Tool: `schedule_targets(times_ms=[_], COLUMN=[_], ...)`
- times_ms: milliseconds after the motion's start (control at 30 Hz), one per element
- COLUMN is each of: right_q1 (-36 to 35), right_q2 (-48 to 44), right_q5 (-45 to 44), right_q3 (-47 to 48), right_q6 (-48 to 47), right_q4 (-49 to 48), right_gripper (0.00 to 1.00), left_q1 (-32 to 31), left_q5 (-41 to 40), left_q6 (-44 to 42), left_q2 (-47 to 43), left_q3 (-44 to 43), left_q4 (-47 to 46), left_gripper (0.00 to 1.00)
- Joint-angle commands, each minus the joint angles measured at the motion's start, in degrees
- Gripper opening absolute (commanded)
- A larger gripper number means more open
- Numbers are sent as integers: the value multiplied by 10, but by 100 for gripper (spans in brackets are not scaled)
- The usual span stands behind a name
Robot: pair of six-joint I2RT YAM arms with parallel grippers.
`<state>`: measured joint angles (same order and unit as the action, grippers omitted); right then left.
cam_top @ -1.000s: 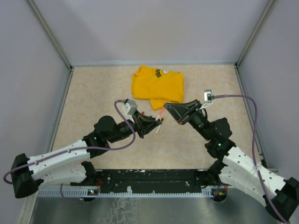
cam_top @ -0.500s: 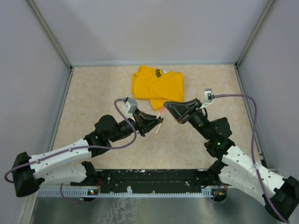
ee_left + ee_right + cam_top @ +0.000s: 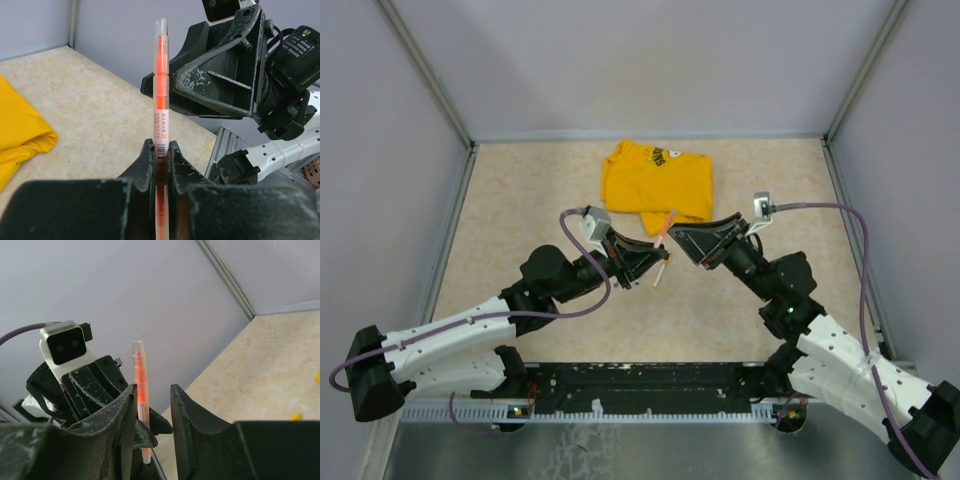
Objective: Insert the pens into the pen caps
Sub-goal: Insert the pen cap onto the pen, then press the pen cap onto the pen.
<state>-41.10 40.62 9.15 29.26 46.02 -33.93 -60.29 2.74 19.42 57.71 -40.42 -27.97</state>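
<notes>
Item: pen (image 3: 161,100), white labelled barrel, orange core. Held upright above the middle of the table (image 3: 520,200), off its surface, just in front of the folded yellow T-shirt (image 3: 655,180).
Left tool (image 3: 160,147): clenched on the pen's lower barrel.
Right tool (image 3: 152,390): released, one finger on each side of the pen's upper part, not gripping it.

A folded yellow T-shirt (image 3: 658,180) with dark print lies at the far centre of the beige worktop (image 3: 520,200). Grey panels (image 3: 650,60) enclose the worktop.
</notes>
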Motion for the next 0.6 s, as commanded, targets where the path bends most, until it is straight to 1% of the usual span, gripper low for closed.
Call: schedule_targets(times_ms=[0,100,233,367,567], right_q1=[-1,-1,-2,-1,-1], right_q2=[-23,-33,-45,-50,-32], right_q5=[-7,-22,-42,-63,-81], right_q3=[28,32,32,35,48], right_q6=[-21,-26,-26,-28,-24], right_q4=[18,46,43,27,-3], right_gripper=[34,40,43,45,45], left_q1=[-3,-3,-3,-3,-3], left_q5=[-10,-7,0,10,52], left_q6=[0,1,4,1,4], left_q2=[-9,-13,-17,-18,-3], left_q3=[-15,-15,-13,-10,-14], left_q4=[-14,-1,13,20,24], left_gripper=[0,0,0,0,0])
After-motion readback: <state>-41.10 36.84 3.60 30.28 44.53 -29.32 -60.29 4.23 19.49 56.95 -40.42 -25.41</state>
